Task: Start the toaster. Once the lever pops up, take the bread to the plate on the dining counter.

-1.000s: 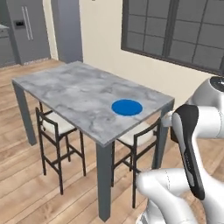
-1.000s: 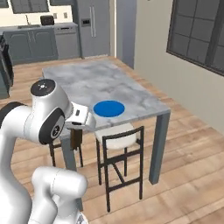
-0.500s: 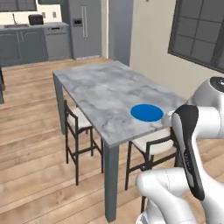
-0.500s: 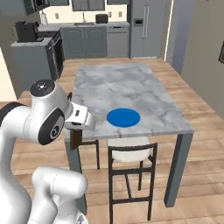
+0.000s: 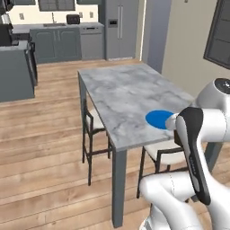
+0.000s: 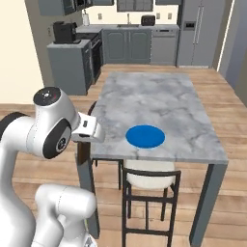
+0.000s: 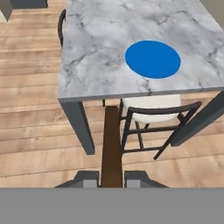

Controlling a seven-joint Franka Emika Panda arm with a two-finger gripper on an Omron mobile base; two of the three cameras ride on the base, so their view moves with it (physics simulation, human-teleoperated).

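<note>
The arm is folded up close to the base, its hand low and short of the table's near edge, looking out over it. The two fingers are clamped on one bread slice, held edge-on and reaching toward 12 o'clock in the hand view. One plate lies on the table at about 1 o'clock from the hand, near the front edge. One chair is tucked below the plate, another at the table's left side.
</note>
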